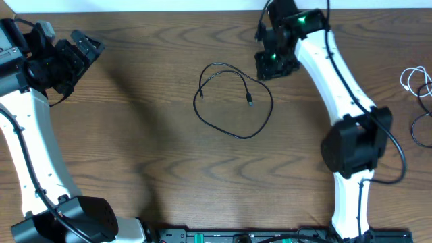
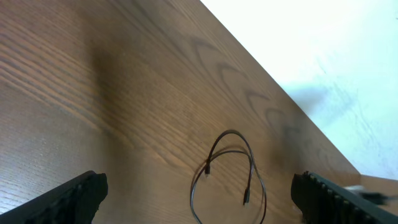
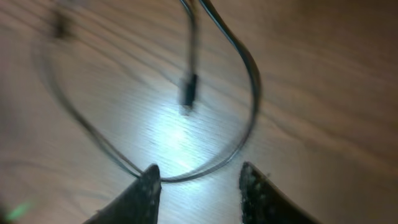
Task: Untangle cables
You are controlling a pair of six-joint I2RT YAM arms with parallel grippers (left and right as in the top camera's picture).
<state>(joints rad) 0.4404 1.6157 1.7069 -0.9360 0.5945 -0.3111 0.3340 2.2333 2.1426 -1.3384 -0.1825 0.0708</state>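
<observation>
In the overhead frame, the left arm (image 1: 34, 162) and right arm (image 1: 337, 74) have smooth white shells between bulky black joint housings (image 1: 354, 142). Green lights (image 1: 302, 19) glow on the right arm's black wrist, top centre. Thick black cords (image 1: 403, 160) trail alongside. The left gripper (image 2: 199, 180) has matte black fingers (image 2: 68, 199).

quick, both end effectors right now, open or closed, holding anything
left end effector: open wide, holding nothing
right end effector: open, gripping nothing; black cable lies loose just under it
</observation>
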